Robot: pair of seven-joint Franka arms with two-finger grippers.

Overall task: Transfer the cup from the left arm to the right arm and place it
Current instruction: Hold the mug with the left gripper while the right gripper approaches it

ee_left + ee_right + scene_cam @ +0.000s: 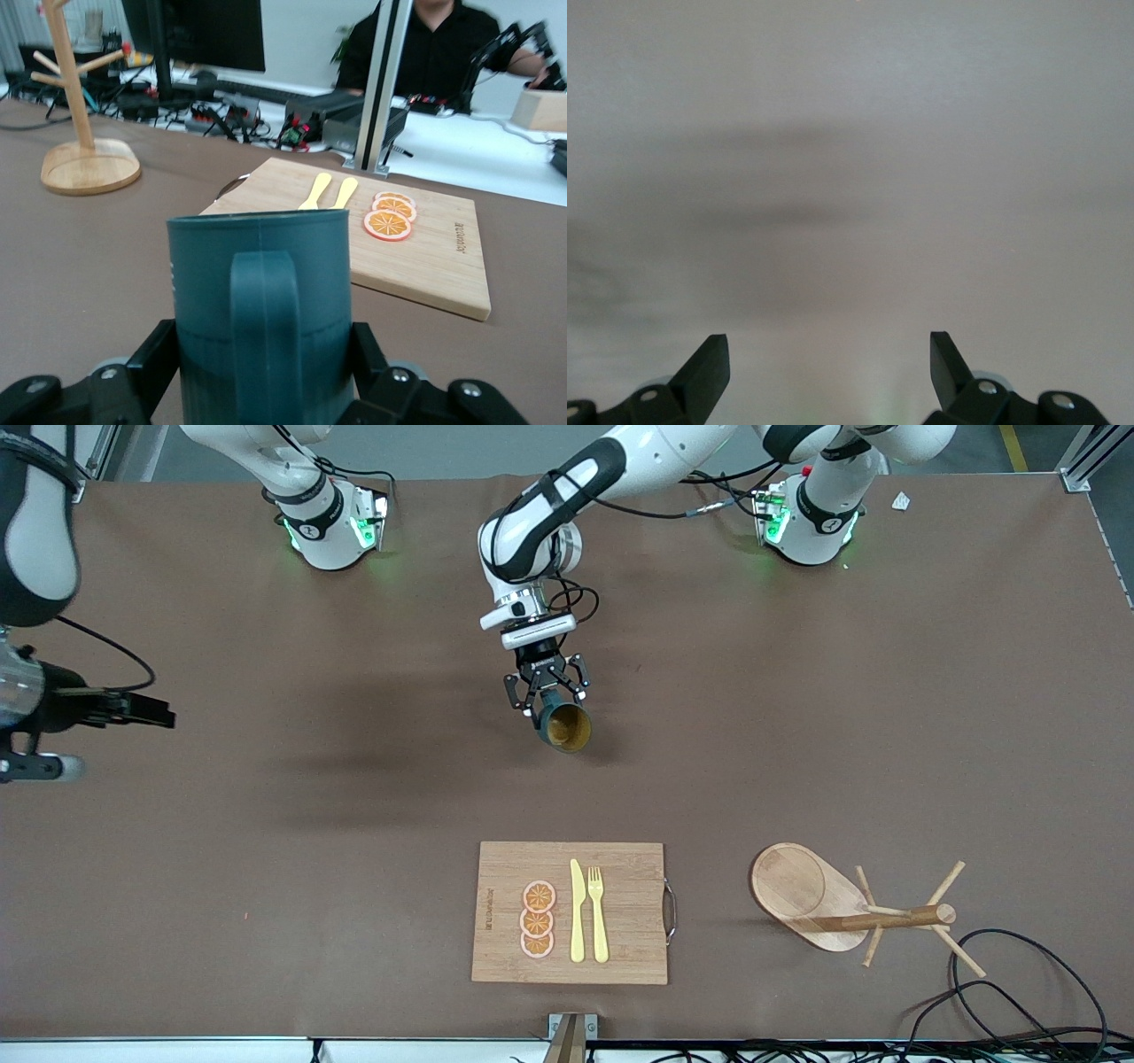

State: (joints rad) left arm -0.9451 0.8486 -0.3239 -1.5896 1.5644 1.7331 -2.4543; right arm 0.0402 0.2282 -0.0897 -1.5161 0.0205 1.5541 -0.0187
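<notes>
In the front view the left gripper (551,695) hangs in the middle of the frame, over bare table (266,850) above the cutting board (571,912), its fingers closed around the base end of the cup (563,726), which it holds off the table, tipped a little forward so the mustard-yellow inside faces the camera. The right gripper (146,708) sits at the far left edge of the frame, over the table at the right arm's end, well apart from the cup. The peg rack (850,908) stands in the lower right. By my reading, the step in hand is lowering the cup to set it upright on the table; next the left gripper must open and let go of it there. In the left wrist view the cup (261,310) fills the lower centre, dark teal, with its handle facing the camera, and the gripper's fingers (146,367) press on both of its sides; the board lies at centre right and the rack at upper left. In the right wrist view the fingers (704,367) at the bottom corners are spread wide with nothing between them, over blurred table.
</notes>
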